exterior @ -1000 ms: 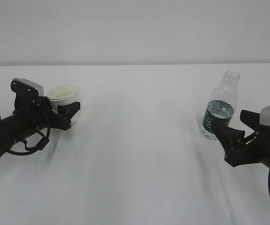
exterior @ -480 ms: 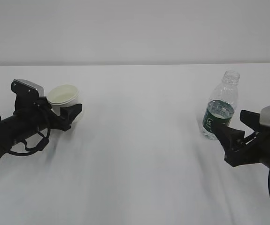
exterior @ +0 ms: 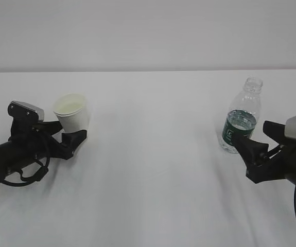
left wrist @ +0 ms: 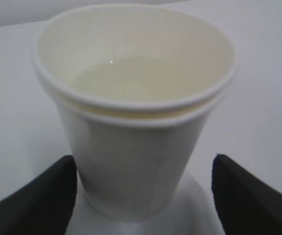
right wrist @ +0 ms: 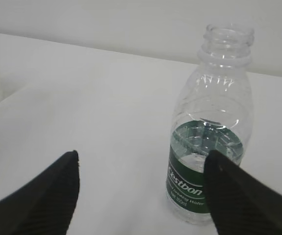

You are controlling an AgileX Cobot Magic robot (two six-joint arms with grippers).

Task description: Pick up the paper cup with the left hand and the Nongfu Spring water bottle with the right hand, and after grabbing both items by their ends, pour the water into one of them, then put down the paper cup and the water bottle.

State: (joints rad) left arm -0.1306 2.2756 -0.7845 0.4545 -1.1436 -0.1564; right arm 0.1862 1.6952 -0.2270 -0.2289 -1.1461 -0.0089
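Jaws spread on both grippers, left (left wrist: 141, 196) w/ cup (left wrist: 133, 112) between, untouched; bottle (right wrist: 212, 132) capless, green label "Cestbon".

A plain white table (exterior: 153, 154) fills the lower part of the exterior view, its surface smooth and bare-looking, with soft grey shadows lying on it. Behind the table's far edge rises a pale grey wall (exterior: 148, 31), flat and unmarked, meeting the table along a straight horizontal line across the whole width.
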